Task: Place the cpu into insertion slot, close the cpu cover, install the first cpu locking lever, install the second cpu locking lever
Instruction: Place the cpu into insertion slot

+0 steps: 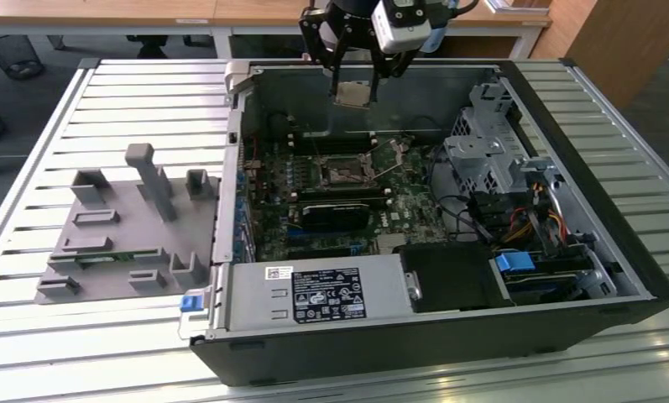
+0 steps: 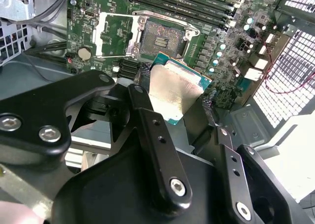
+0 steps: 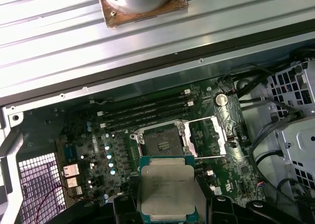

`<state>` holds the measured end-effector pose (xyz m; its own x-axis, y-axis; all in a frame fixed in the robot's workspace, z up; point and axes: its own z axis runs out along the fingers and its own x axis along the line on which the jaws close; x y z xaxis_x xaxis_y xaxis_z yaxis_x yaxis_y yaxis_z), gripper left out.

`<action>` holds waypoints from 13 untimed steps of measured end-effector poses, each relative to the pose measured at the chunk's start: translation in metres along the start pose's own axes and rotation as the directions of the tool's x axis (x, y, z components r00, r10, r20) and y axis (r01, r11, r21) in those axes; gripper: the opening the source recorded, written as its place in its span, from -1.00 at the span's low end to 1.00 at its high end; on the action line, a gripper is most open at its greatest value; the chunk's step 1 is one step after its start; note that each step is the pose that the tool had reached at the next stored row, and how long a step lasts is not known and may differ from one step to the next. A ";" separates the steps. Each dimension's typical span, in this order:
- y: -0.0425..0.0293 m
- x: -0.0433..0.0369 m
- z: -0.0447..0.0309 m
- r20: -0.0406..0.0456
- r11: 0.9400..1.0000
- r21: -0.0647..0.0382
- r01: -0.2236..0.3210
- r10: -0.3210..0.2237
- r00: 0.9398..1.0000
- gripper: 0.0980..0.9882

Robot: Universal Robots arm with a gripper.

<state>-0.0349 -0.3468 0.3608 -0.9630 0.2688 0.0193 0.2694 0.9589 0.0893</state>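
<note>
Cpu (image 3: 167, 184) in jaws over case (image 1: 424, 348); slatted metal table (image 1: 143, 101), possibly desks (image 1: 110, 13) behind.

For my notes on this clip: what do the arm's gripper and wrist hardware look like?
The gripper is matte black, built from flat linkage bars with rounded ends. Its fingers are slim black bars with small paired holes, joined by silver socket-head screws. In the exterior view a pale grey boxy housing sits at the wrist, with a dark cable beside it.
</note>
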 end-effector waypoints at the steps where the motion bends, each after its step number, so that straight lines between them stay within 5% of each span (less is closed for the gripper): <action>1: 0.0000 0.0000 0.0000 0.000 1.000 0.000 -0.002 0.002 1.000 -0.04; 13: 0.0000 0.0000 0.0000 0.002 1.000 -0.001 -0.025 0.025 1.000 -0.04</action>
<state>-0.0349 -0.3468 0.3608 -0.9560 0.2928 0.0193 0.2933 0.9518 0.0894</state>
